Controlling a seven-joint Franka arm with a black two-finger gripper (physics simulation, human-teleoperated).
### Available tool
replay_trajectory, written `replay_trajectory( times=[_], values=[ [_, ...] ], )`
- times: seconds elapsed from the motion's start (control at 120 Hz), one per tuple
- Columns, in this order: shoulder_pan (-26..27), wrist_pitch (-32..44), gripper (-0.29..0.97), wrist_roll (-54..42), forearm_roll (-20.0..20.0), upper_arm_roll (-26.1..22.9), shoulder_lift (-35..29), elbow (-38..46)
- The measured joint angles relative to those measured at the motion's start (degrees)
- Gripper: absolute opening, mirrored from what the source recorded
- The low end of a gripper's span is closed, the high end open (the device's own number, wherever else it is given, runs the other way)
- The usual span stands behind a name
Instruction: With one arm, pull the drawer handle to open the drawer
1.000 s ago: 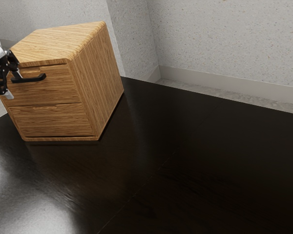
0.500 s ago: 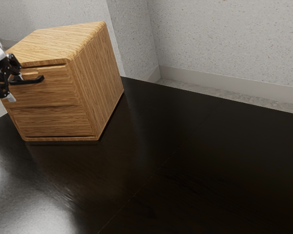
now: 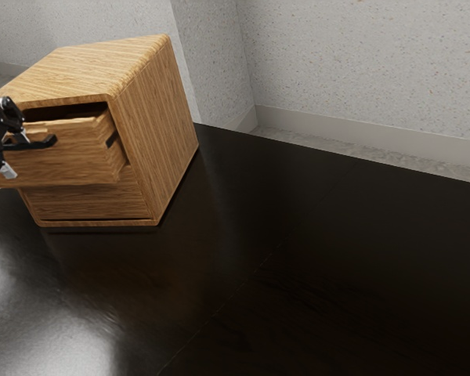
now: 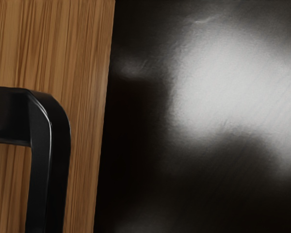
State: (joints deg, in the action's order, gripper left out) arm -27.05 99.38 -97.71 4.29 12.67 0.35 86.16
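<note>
1. Exterior view: the pincer (image 3: 1,141) sits at the view's left edge, its fingers above and below the near end of the black handle (image 3: 31,142), clamped on it. That grip is what lets a straight pull carry the top drawer (image 3: 70,149) outward.
2. This drawer stands partly out of the wooden cabinet (image 3: 153,110), with a dark gap open above it and its side panel exposed. The lower drawer (image 3: 82,194) is flush and closed. I judge the opening well begun but not full.
3. The cabinet rests on the dark desk (image 3: 298,258) near the wall corner, so its weight likely holds it steady against the pull.
4. Wrist view adds the close detail: the handle's rounded bend standing off the grained drawer front (image 4: 53,48), and beside that front's edge the glossy desk with a bright glare patch (image 4: 223,87). How far the drawer has slid out is readable from the exterior view.
</note>
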Motion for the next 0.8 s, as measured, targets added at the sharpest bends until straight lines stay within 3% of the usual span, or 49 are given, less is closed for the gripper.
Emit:
replay_trajectory(
  times=[0.542,0.8],
  values=[
    [-0.1,1.6,0.53,2.5,-2.3,-3.1,-9.6,10.2],
    [-0.1,2.4,0.56,3.4,-2.6,-3.1,-15.3,16.4]
  ],
)
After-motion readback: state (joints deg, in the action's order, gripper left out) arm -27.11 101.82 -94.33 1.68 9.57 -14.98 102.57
